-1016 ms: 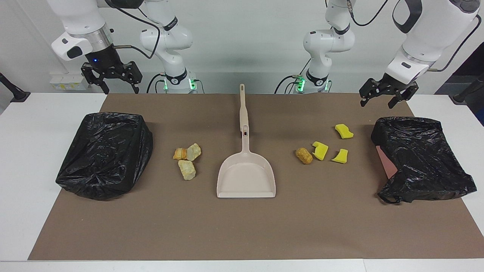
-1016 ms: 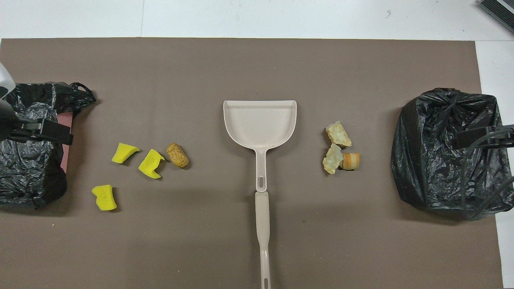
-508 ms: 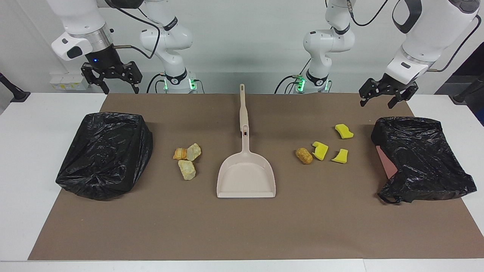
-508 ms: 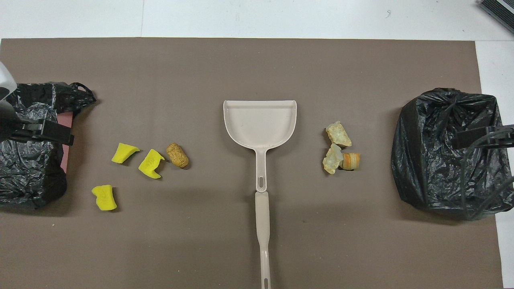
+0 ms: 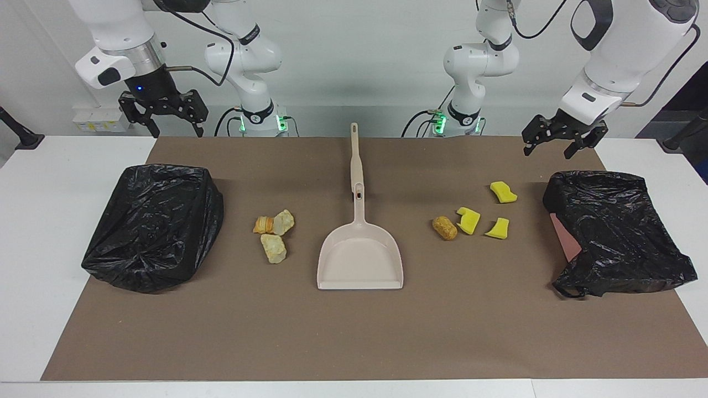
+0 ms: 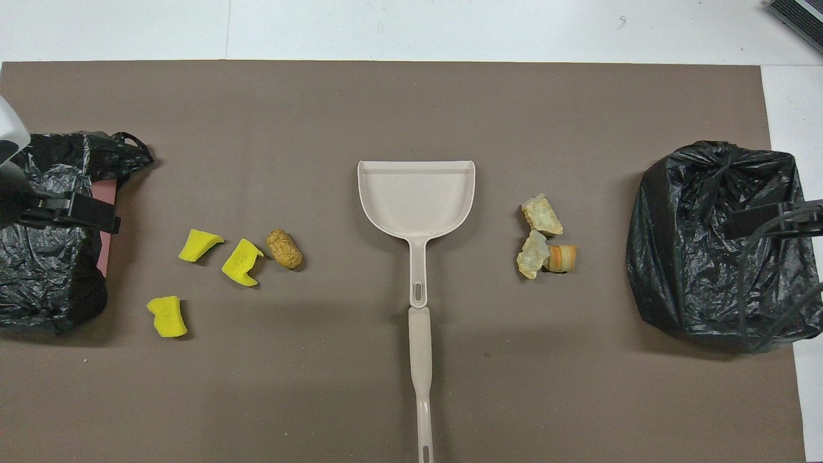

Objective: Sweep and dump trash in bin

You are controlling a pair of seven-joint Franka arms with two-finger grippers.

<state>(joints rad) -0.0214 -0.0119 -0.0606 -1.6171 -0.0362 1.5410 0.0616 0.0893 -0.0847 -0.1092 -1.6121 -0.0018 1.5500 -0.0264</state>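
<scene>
Both claws hang released in the facing view: right claw (image 5: 164,118) upper left, left claw (image 5: 558,142) upper right. Spongy yellow chunks (image 5: 469,219) and crumbly bread lumps (image 5: 274,229) flank the smooth beige dustpan (image 5: 359,260) at mid-frame.

White table (image 5: 33,232); brown mat (image 5: 354,331) covering most of top.
</scene>
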